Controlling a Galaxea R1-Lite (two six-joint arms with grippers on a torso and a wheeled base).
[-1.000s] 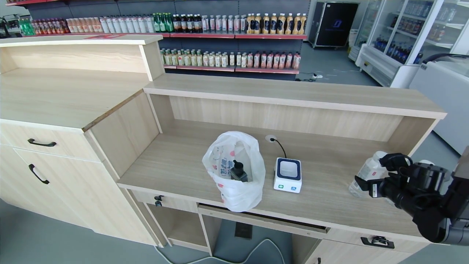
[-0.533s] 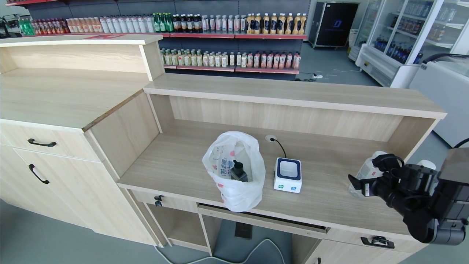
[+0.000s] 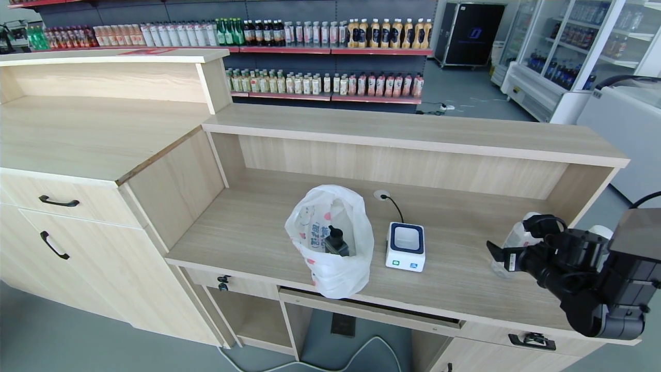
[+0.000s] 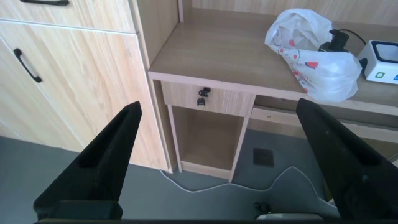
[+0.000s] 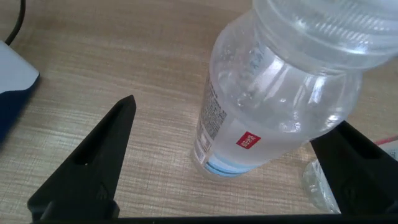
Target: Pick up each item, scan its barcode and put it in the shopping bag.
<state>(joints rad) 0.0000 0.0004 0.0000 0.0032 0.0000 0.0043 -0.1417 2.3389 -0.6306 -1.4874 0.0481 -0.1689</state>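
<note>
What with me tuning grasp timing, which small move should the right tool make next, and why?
Probably shut the right tool on the clear bottle. Its fingers are open on either side of the bottle, which stands on the counter, not yet lifted or scanned. Gripping it seems to be the step that must come first.

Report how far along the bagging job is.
Done: one dark-capped item already sits in the shopping bag. In hand: nothing yet; the right gripper is open, fingers either side of the clear bottle on the counter. Left: grasp that bottle, pass it over the scanner, bag it.
</note>
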